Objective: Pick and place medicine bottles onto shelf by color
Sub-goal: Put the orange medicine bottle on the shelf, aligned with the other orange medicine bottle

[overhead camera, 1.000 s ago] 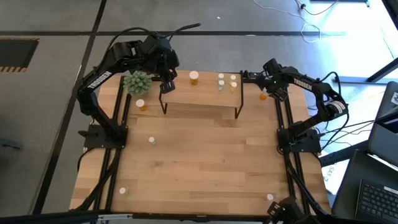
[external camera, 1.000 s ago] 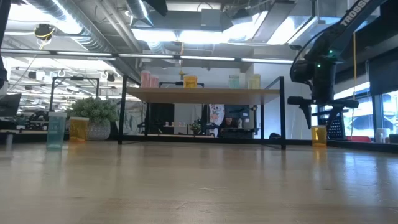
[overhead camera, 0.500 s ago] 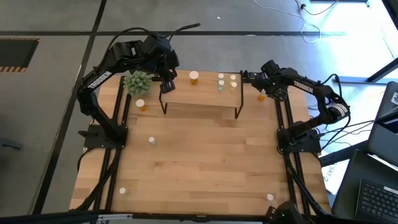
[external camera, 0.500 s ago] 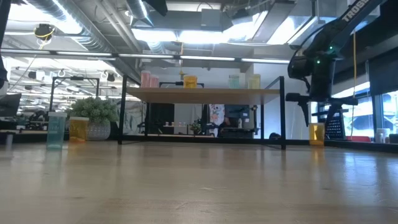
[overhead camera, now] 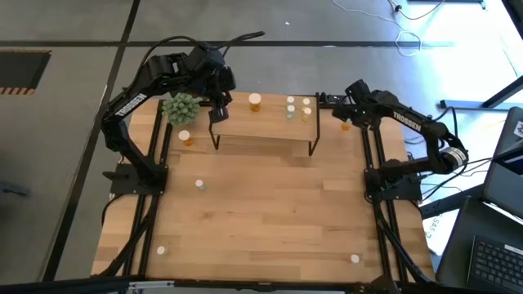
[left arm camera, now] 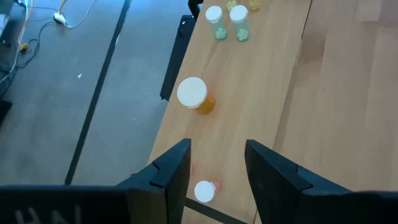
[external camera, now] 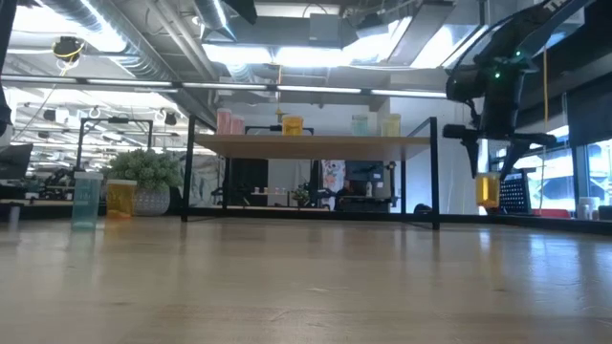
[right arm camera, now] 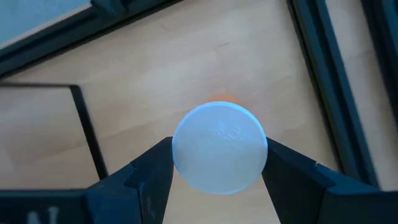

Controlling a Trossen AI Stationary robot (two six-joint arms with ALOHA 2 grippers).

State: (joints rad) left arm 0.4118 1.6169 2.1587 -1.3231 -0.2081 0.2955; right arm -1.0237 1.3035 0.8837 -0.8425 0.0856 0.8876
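Your right gripper (right arm camera: 219, 165) is clamped on an orange bottle (external camera: 488, 189), its two fingers (right arm camera: 146, 177) pressing opposite sides just under the white cap (right arm camera: 219, 147). In the low view the bottle hangs clear of the tabletop (overhead camera: 270, 220), just off the right end of the shelf (overhead camera: 261, 121).

Judging by its look, this is a small, light plastic bottle with stiff, smooth round walls, so it could twist or slide in a loose hold. The grip high on the body, centred under the cap, looks sound; keep it upright and set it down gently, since a narrow base will tip easily.

On the shelf, another orange bottle (overhead camera: 256, 101) stands near the middle, pale green and yellow ones (overhead camera: 297, 109) sit toward the right end, and pink ones (external camera: 229, 121) toward the left. The orange group looks like the likely target.

Your left gripper (left arm camera: 216, 165) hovers over the shelf's left end with its fingers parted and nothing between them, beside the potted plant (overhead camera: 181, 108). More bottles are scattered on the tabletop, including one (overhead camera: 187, 138) left of the shelf.
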